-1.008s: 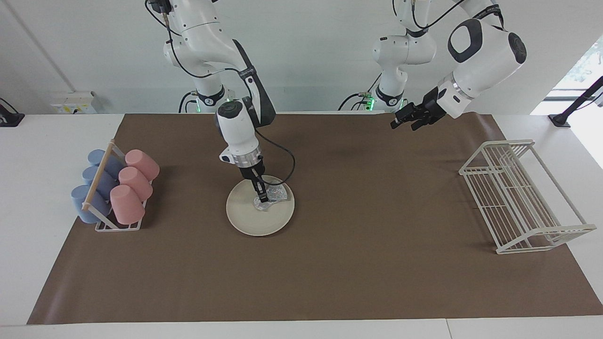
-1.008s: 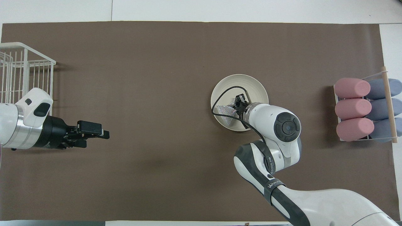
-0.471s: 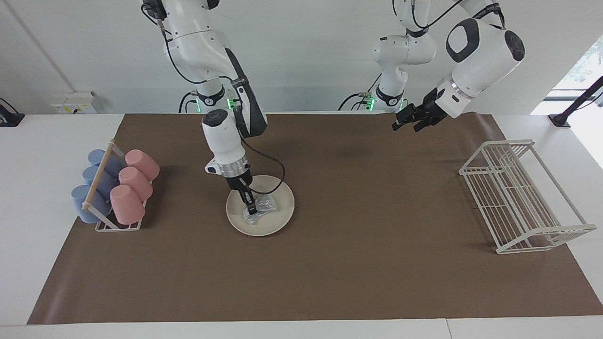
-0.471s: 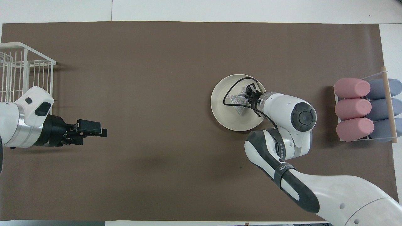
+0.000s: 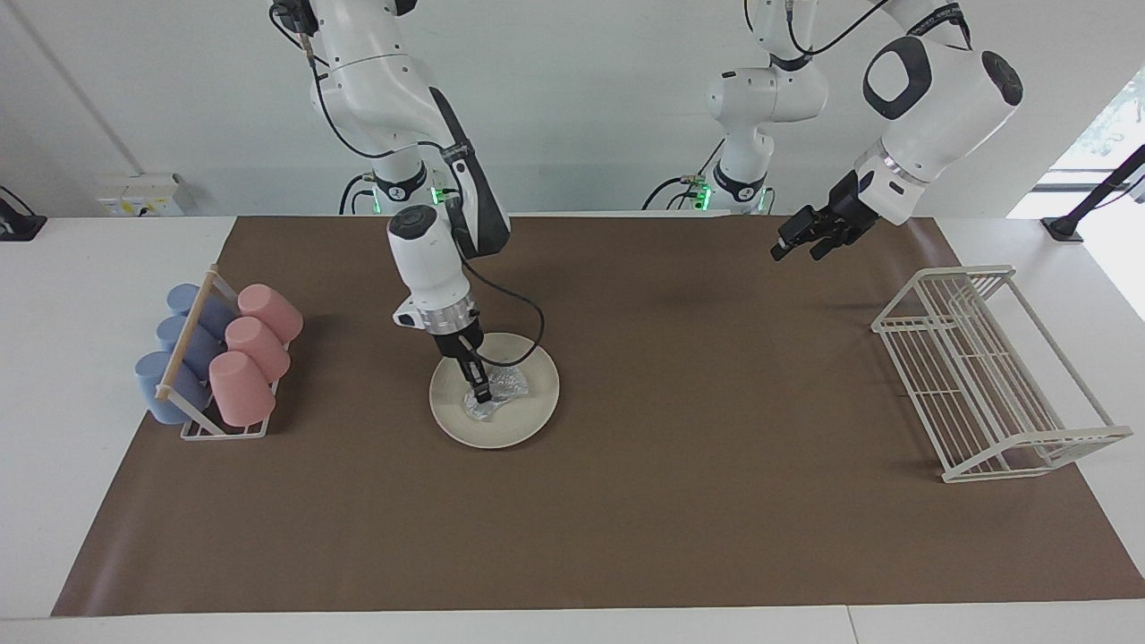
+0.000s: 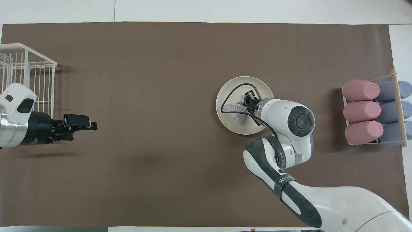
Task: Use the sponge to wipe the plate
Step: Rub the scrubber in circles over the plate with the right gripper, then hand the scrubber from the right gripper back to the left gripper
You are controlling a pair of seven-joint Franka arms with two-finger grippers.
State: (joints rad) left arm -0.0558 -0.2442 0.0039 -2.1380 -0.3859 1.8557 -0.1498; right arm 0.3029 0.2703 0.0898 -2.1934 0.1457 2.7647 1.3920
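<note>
A brown mat covers my worktop (image 5: 626,537). My right tool (image 5: 484,394) is clamped on the sponge (image 5: 495,391), pressing it onto the plate (image 5: 528,416), which lies toward my right arm's end, near the cup rack (image 5: 219,358). Press too hard and the plate may skid. My left tool (image 5: 799,241) waits open, over the mat beside the wire rack (image 5: 993,376).

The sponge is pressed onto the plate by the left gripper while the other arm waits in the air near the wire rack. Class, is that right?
Not quite. The right gripper presses the sponge onto the plate, as the facing view shows. The left gripper, open, is the one that waits in the air near the wire rack.
</note>
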